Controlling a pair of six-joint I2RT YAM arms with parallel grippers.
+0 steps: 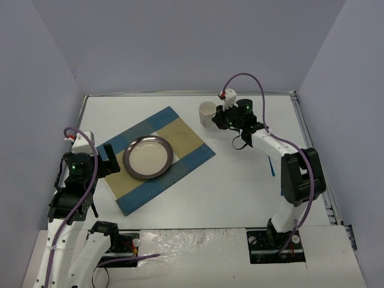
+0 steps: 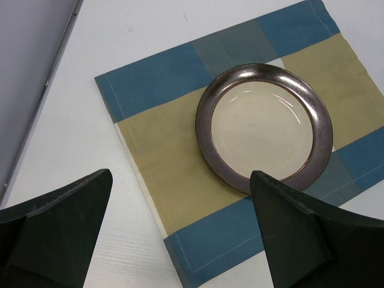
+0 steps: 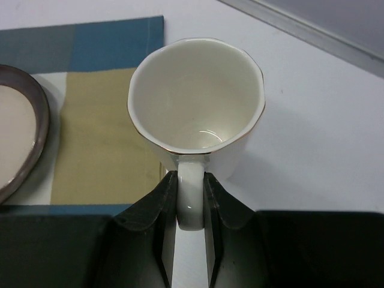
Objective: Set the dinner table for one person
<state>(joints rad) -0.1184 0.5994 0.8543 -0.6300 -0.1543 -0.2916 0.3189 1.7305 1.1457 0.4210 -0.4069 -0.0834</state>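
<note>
The white dinner table [image 1: 240, 192] bears a blue-and-tan striped placemat [image 1: 186, 141], laid at an angle. A plate [image 1: 148, 157] with a dark metallic rim and cream centre sits on the mat. My right gripper [image 1: 223, 120] is shut on the handle of a white mug [image 1: 207, 114], upright just past the mat's far right edge. I cannot tell if it touches the table. In the right wrist view the fingers [image 3: 163, 198] clamp the handle of the empty mug [image 3: 197, 96]. My left gripper [image 2: 181, 177] is open and empty above the mat's [image 2: 162, 150] near left part, beside the plate [image 2: 264, 129].
A thin blue object [image 1: 272, 167] lies on the table beside the right arm. Lilac-grey walls [image 1: 54, 72] enclose the table on the left, back and right. The metal rim [image 2: 48, 78] runs close by on the left.
</note>
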